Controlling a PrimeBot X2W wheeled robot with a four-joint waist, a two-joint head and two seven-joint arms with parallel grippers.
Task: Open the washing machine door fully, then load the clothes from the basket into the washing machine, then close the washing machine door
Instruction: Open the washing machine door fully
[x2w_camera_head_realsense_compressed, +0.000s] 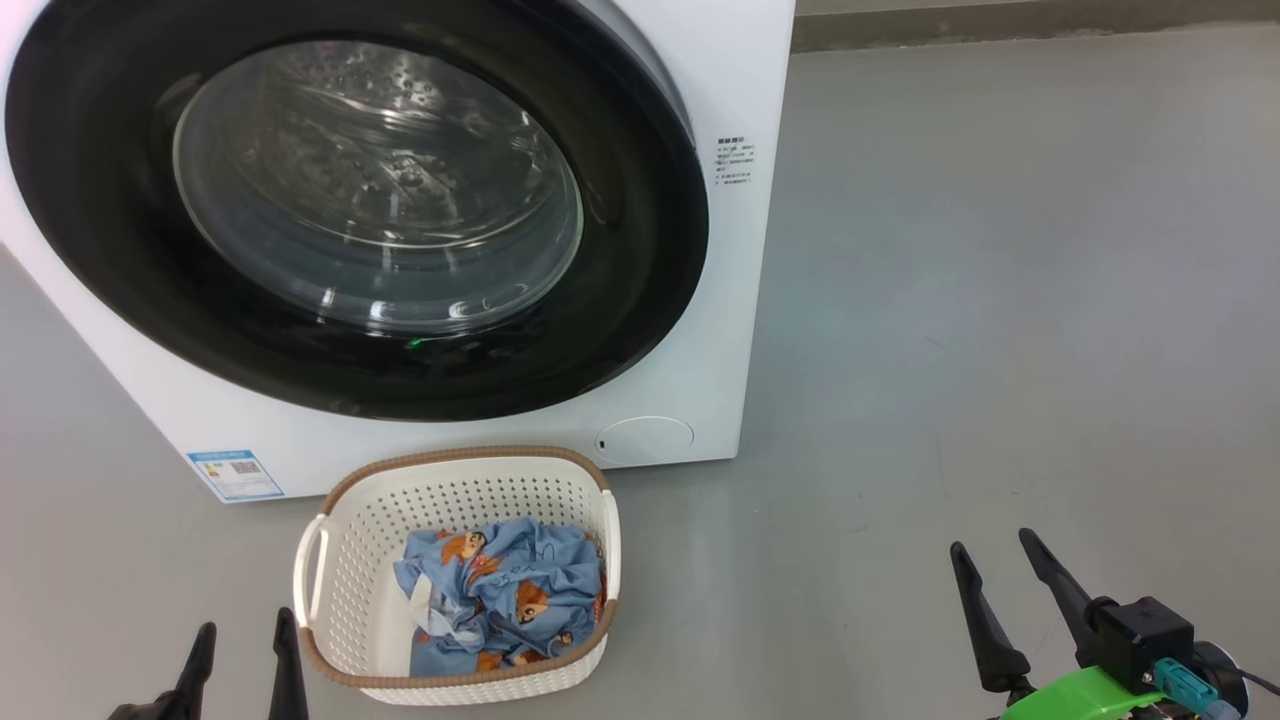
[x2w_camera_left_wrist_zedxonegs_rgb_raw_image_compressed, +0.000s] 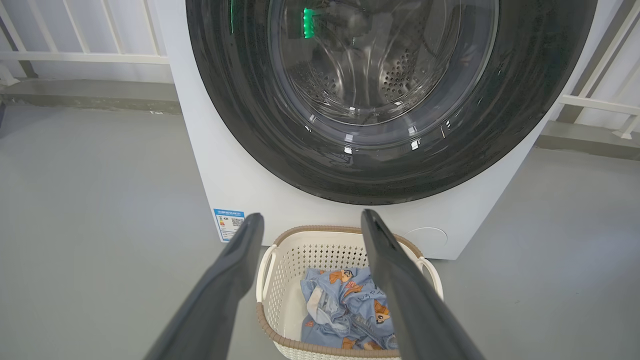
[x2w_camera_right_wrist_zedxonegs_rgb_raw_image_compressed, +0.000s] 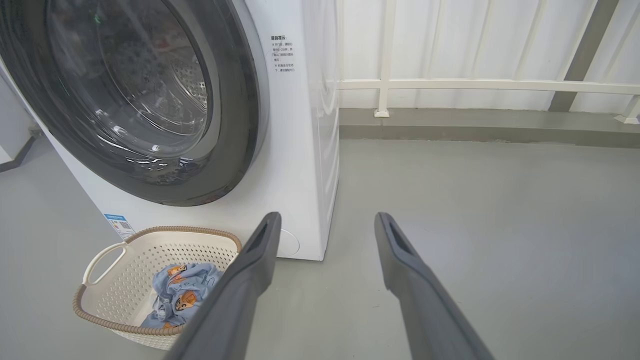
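Head view: washing machine door (x2w_camera_head_realsense_compressed: 355, 215), rigid and glossy, probably slippery, wants hooking at its right rim; both pairs of jaws apart, empty.

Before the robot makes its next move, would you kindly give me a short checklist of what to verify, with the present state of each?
1. Is the washing machine door shut, so opening comes first: ok.
2. Is the left gripper open and empty: ok.
3. Is the right gripper open and empty: ok.
4. Are the clothes all inside the basket: ok.
5. Does the basket, close below the door, stand out of its swing: cannot tell.
6. Where to grip the door: cannot tell.
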